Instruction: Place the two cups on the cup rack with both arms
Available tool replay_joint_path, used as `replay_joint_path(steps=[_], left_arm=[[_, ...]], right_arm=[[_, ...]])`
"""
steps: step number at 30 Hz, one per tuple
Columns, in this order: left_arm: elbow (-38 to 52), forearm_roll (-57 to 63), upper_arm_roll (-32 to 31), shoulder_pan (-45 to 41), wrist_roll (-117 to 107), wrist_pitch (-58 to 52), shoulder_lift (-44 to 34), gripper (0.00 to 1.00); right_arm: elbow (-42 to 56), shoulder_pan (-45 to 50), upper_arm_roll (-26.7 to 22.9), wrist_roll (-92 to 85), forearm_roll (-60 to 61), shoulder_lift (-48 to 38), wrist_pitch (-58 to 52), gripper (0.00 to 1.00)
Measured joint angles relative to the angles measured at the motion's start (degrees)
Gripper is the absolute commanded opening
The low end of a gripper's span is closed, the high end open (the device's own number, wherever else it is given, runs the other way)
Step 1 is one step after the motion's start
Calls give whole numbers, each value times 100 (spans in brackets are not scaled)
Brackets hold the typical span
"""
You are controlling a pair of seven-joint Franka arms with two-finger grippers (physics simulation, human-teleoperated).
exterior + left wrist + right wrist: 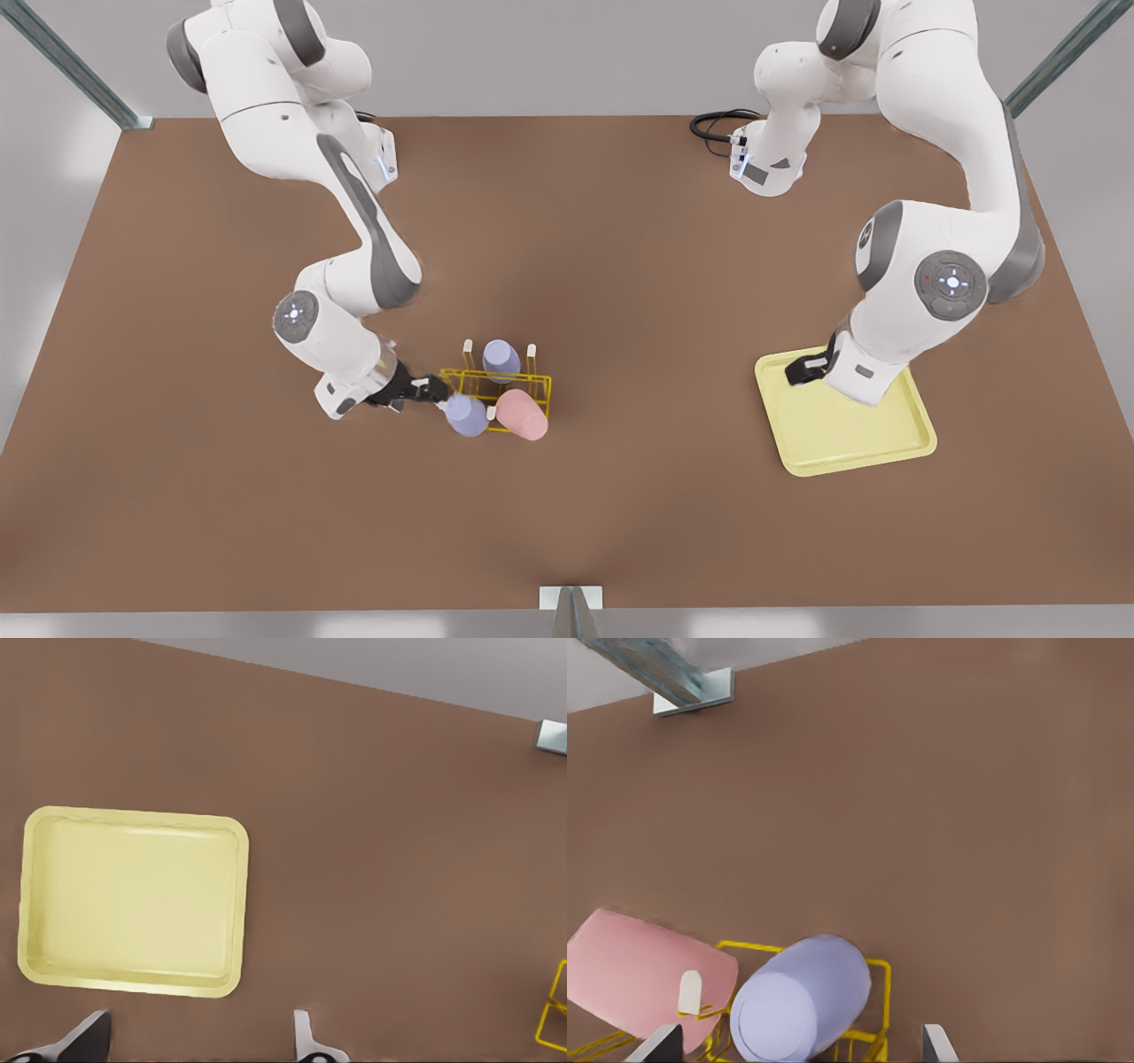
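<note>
The bright-yellow cup rack (537, 386) stands on the brown table left of centre in the front view. A pale pink cup (523, 415) and a lavender cup (466, 415) lean on its near pegs, and a second lavender cup (501, 359) sits on a far peg. My right gripper (434, 388) is open beside the near lavender cup (802, 1001), which lies between its spread fingers with a gap on each side. The pink cup (629, 970) rests next to it behind a white peg tip (689, 990). My left gripper (800, 370) hangs open and holds nothing over the tray.
A flat pale-yellow tray (850, 434) lies at the front view's right, under the left gripper (199, 1019), and it holds nothing (133, 904). A corner of the rack (556, 1019) shows past it. A black cable (713, 124) coils at the table's far edge. A metal bracket (571, 598) sits at the near edge.
</note>
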Motion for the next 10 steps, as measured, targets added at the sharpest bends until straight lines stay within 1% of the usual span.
replay_joint_path(steps=[1, 2, 3, 4, 6, 8, 10], left_arm=[[87, 24, 21, 5, 151, -175, -92, 100], [242, 40, 31, 8, 294, -339, -106, 100], [334, 45, 41, 11, 429, -481, -107, 100], [381, 24, 50, 17, 556, -605, -98, 100], [418, -14, 53, 25, 792, -825, -94, 100], [430, -103, 59, 25, 1002, -990, -93, 100], [433, -157, 62, 27, 1191, -1129, -91, 100]], right_arm=[[272, -137, -438, -19, -348, -61, -373, 100], [587, -457, -698, -86, -595, -86, -742, 100], [974, -820, -834, -184, -751, -98, -1152, 100], [1268, -1088, -910, -300, -856, -161, -1565, 100], [1474, -1318, -968, -521, -991, -488, -2266, 100], [1518, -1319, -965, -711, -1087, -854, -2824, 100], [1539, -1293, -943, -881, -1145, -1035, -3248, 100]])
